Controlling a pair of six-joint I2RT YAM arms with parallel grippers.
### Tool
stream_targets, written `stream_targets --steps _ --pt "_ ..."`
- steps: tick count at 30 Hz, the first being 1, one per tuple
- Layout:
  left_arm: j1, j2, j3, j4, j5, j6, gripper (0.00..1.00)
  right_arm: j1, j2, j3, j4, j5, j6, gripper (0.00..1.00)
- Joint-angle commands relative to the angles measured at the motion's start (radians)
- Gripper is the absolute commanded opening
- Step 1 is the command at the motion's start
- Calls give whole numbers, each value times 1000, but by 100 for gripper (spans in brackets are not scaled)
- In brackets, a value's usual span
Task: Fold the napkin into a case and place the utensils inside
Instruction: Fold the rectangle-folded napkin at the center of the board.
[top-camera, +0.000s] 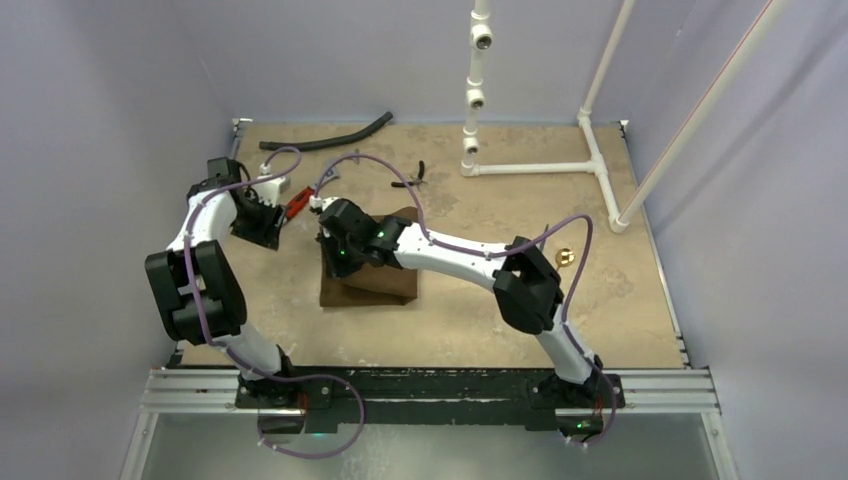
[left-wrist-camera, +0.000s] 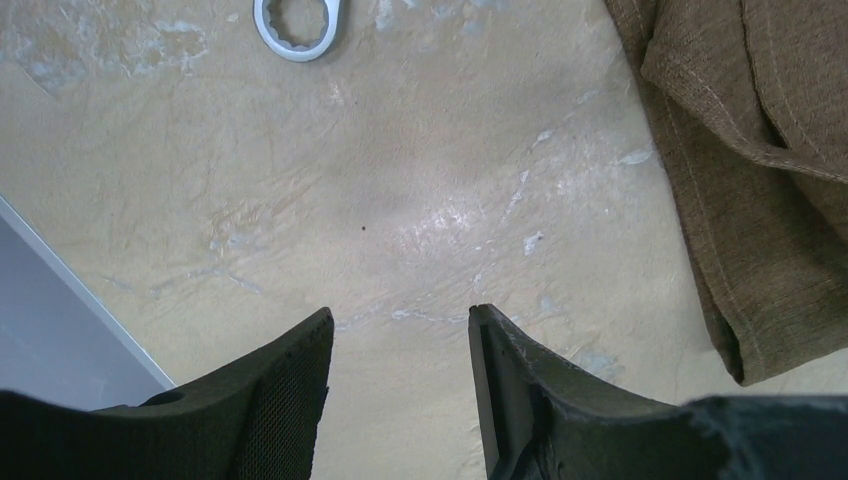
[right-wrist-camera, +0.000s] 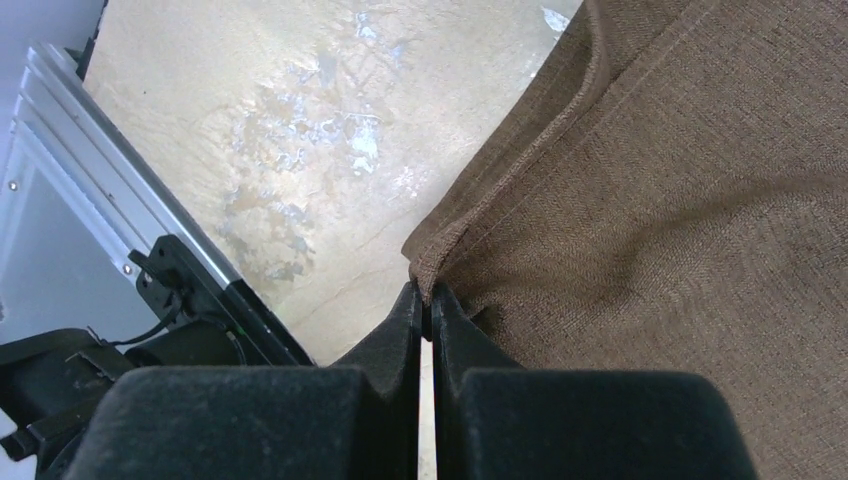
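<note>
The napkin (top-camera: 375, 283) is a dark-brown cloth lying partly folded in the middle of the table. My right gripper (top-camera: 336, 260) reaches over its left side. In the right wrist view this gripper (right-wrist-camera: 428, 296) is shut on a hemmed corner of the napkin (right-wrist-camera: 650, 200), which is pinched between the fingertips. My left gripper (top-camera: 267, 228) hovers left of the cloth. In the left wrist view it (left-wrist-camera: 400, 325) is open over bare table with nothing between its fingers, and the napkin's folded edge (left-wrist-camera: 760, 180) lies to its right. The utensils are out of view.
A red-handled tool (top-camera: 297, 206) lies just beyond the left gripper, and the ring end (left-wrist-camera: 297, 25) of a metal wrench shows in the left wrist view. Small black pliers (top-camera: 412, 178), a black hose (top-camera: 325, 137) and a white pipe frame (top-camera: 540, 167) occupy the back. A small brass object (top-camera: 565, 257) sits at the right.
</note>
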Motion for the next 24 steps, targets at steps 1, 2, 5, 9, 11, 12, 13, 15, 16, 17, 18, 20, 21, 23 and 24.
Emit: stream_targets --steps 1,2,5,9,11,12,13,15,16,17,18,20,21,23,24 --pt "21 -34 -15 9 48 48 51 -14 -8 71 -48 -26 -11 0" --pt "22 -32 -16 7 52 49 51 -26 -11 75 -54 -15 -2 0" --pt "23 -28 -17 4 64 49 51 -75 -59 56 -46 27 56 0" --pt "23 -27 -10 -2 74 49 51 -171 -201 -95 81 46 135 0" --pt "22 -27 -5 -5 75 51 50 -195 -247 -135 98 72 148 0" --pt "22 -30 -3 -6 76 52 50 -200 -258 -149 96 85 154 0" --pt "23 -31 -2 -6 77 51 50 -202 -265 -162 91 97 164 0" --pt "22 -34 -2 -7 82 51 50 -201 -276 -203 129 115 178 0" --pt "22 -33 0 -9 85 51 50 -193 -273 -217 168 99 170 0" --pt "22 -32 0 -9 87 50 50 -175 -260 -213 182 76 173 0" --pt "23 -29 1 -9 88 49 50 -147 -233 -190 183 66 164 0" --pt "22 -27 4 -12 87 50 50 -83 -139 -103 132 39 128 0" --pt "22 -28 4 -12 85 51 50 -56 -93 -62 112 2 112 0" --pt "22 -27 4 -10 79 53 50 -14 -13 1 83 -70 87 0" --pt "23 -27 6 -11 79 53 50 -1 21 18 73 -100 73 0"
